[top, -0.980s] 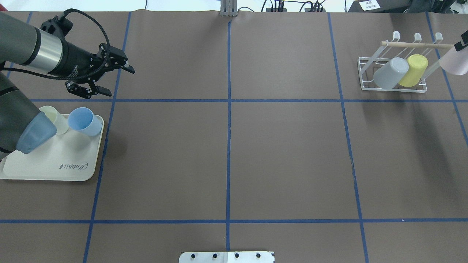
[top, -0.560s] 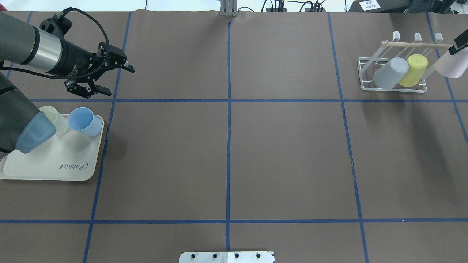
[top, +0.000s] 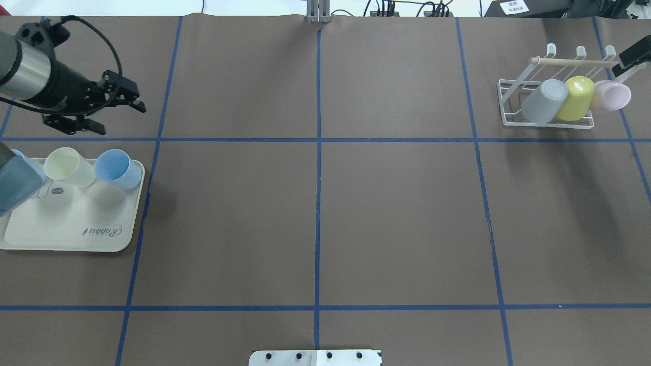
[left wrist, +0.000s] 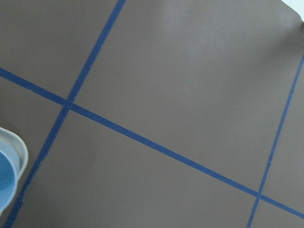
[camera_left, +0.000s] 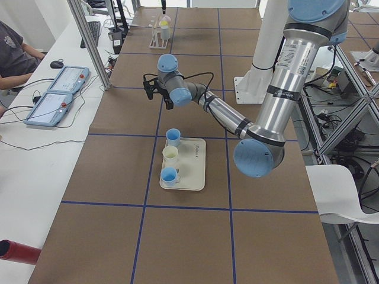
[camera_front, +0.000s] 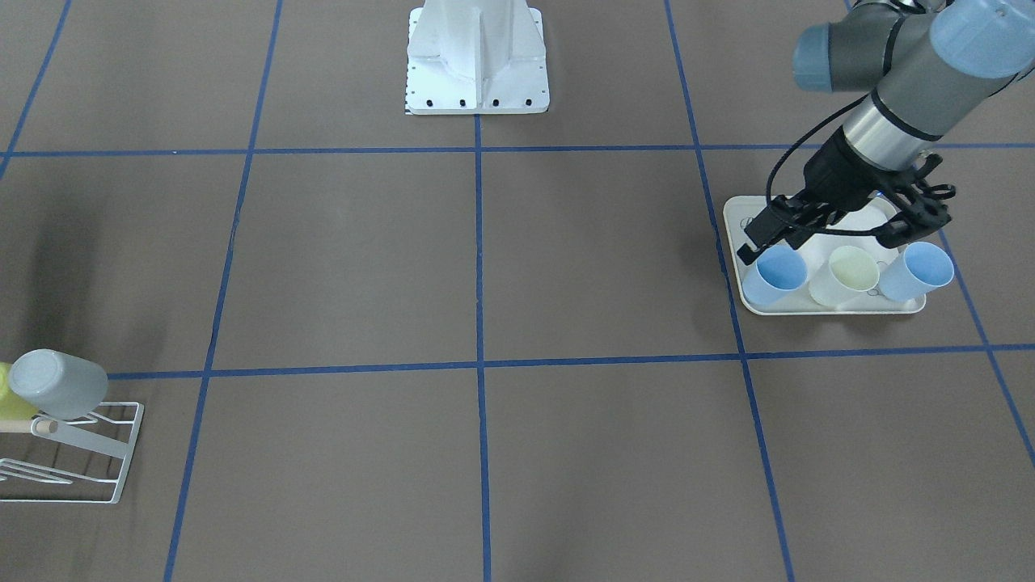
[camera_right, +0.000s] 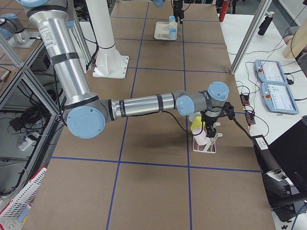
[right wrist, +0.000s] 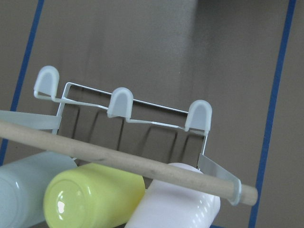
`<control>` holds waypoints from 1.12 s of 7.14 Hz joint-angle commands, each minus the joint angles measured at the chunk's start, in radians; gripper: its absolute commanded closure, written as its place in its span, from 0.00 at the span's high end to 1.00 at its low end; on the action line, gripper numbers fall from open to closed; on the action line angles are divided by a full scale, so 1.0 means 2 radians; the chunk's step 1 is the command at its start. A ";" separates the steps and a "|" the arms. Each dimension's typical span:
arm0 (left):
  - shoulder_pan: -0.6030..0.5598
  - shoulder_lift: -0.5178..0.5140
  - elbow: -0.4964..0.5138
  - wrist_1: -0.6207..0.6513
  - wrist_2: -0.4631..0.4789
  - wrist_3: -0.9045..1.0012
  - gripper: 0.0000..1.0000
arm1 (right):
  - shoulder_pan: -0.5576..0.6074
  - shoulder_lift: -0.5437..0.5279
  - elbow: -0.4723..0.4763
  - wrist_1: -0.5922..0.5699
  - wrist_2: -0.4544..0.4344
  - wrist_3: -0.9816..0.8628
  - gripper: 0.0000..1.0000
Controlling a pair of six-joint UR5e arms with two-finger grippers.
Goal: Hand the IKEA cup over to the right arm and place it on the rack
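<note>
The pale pink IKEA cup (top: 613, 95) lies tilted on the right end of the white wire rack (top: 508, 104), beside a yellow cup (top: 574, 97) and a grey cup (top: 541, 100). In the right wrist view the pink cup (right wrist: 175, 204) rests under the wooden dowel (right wrist: 118, 159). Only a black tip of my right gripper (top: 633, 53) shows at the frame edge, apart from the cup and holding nothing. My left gripper (top: 122, 119) hovers open and empty beyond the tray (top: 76, 229).
On the cream tray stand a cream cup (top: 66, 165) and a blue cup (top: 118, 169), with another blue cup (camera_front: 918, 271) partly behind the left arm in the overhead view. The robot base plate (top: 315, 357) sits at the near edge. A person sits at the far side (camera_left: 15, 56).
The pink cup went down from the air onto the rack's right end and the right gripper let it go. The left arm drew back to the left, uncovering more of the tray.
</note>
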 commanded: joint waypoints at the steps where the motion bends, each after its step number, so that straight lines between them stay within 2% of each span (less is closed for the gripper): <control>1: -0.047 0.095 -0.026 0.027 0.003 0.185 1.00 | -0.011 0.021 -0.001 0.000 0.001 0.028 0.99; 3: -0.062 0.141 0.006 0.017 0.019 0.314 1.00 | -0.033 0.044 0.008 0.001 0.000 0.085 0.99; 6: -0.066 0.140 0.093 -0.059 0.019 0.336 1.00 | -0.047 0.053 0.016 0.002 0.002 0.118 0.99; 8: -0.090 0.131 0.136 -0.061 0.017 0.372 1.00 | -0.050 0.052 0.024 0.001 0.003 0.125 0.99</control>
